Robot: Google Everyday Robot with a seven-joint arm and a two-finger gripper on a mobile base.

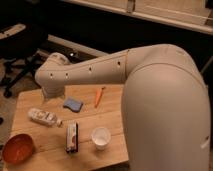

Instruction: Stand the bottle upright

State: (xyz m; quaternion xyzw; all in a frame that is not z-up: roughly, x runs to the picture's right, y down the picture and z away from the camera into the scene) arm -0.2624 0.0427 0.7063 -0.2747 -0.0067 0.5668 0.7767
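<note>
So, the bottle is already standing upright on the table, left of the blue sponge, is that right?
Not quite: the camera view shows the bottle lying on its side on the table, left of the blue sponge. The gripper hangs over the table's far-left part, beyond the bottle.

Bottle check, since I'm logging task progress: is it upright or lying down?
Lying down: the bottle rests on its side, long axis flat along the table. The gripper hangs just behind it, apart from it.

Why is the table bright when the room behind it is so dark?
In the camera view, warm light falls on the table and the white arm, while the floor behind is dim. The gripper hangs over the table's far edge, beyond the lying bottle.
</note>
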